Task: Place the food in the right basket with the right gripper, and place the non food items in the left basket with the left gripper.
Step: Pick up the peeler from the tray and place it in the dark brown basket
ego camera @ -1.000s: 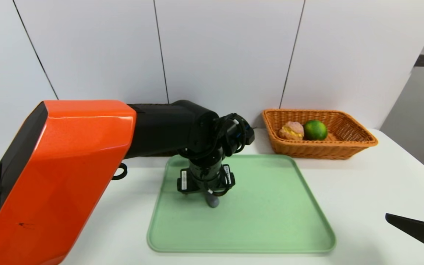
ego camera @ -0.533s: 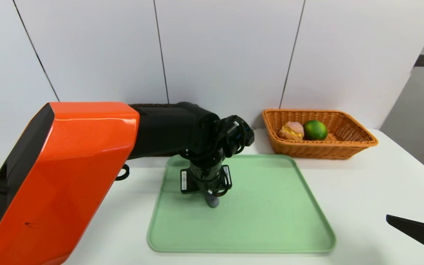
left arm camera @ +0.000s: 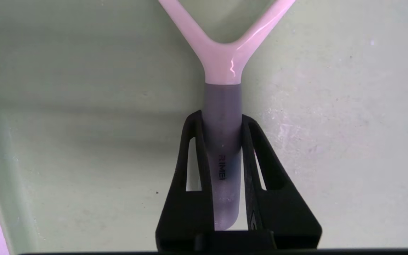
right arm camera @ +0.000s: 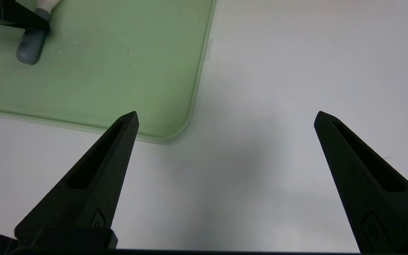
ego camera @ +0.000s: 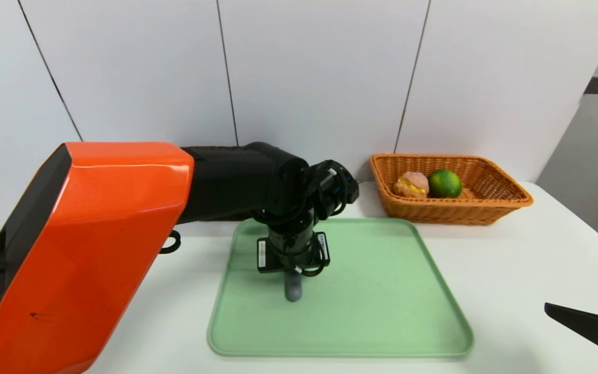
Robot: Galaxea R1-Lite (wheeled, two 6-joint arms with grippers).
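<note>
It looked like a lab or robot test room: a plain white surface stood against bare white wall panels with dark seams, carrying a green tray and two wicker baskets.

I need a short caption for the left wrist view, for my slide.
Left pincer shut on the grey handle of a pink tool, over the green tray.

text: "RIMEI" | on: grey handle | orientation: running along its length
</note>
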